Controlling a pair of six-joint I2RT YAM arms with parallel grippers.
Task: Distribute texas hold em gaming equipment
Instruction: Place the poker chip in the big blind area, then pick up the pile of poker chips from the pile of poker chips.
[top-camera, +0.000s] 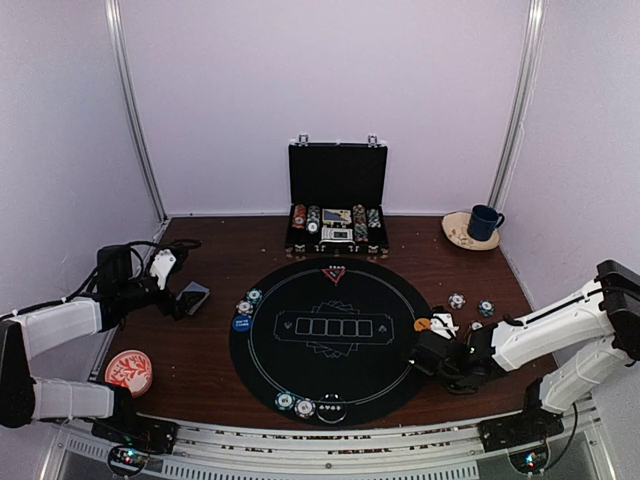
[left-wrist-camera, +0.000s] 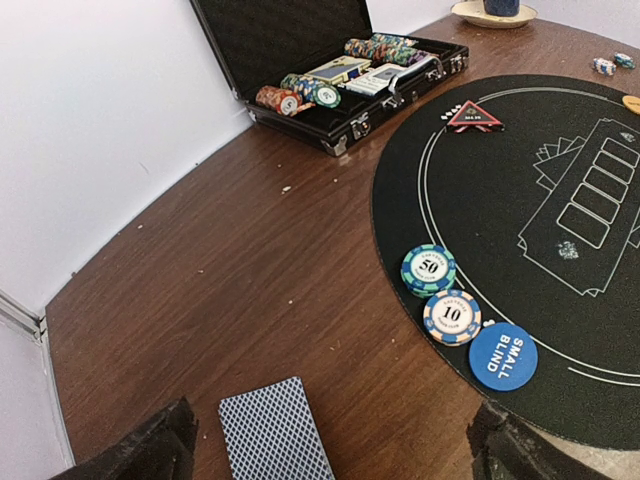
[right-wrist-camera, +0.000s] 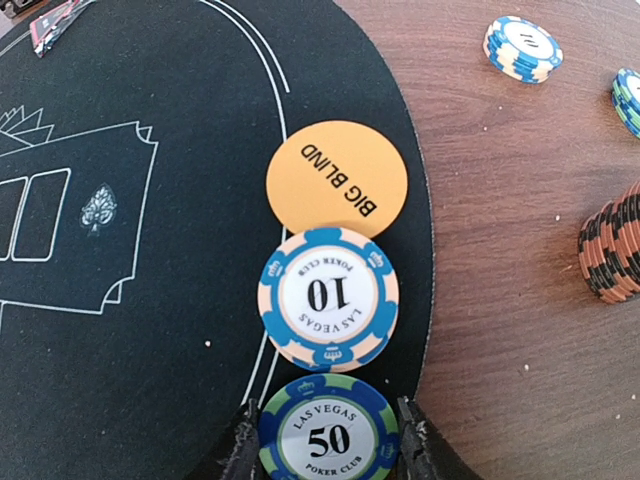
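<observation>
Top external: my left gripper (top-camera: 178, 300) sits just off the round black mat's (top-camera: 300, 365) left edge, by a grey-blue-backed playing card (top-camera: 193, 297). Left wrist: its jaws stand wide apart, the card on the wood between them. Right wrist: my right gripper (right-wrist-camera: 328, 445) is clamped on a green 50 chip (right-wrist-camera: 328, 435) at the mat's right rim, just beside a blue 10 chip (right-wrist-camera: 328, 298) and the orange Big Blind disc (right-wrist-camera: 335, 180).

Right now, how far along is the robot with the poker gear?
Done: the mat's left edge has two chips and the blue small-blind disc; the near edge has chips and a dark disc; the red triangle marker lies at the far edge. In hand: the right gripper grips a green 50 chip by a 10 chip and the orange big-blind disc. Left: the cards under the open left gripper look undealt.
</observation>
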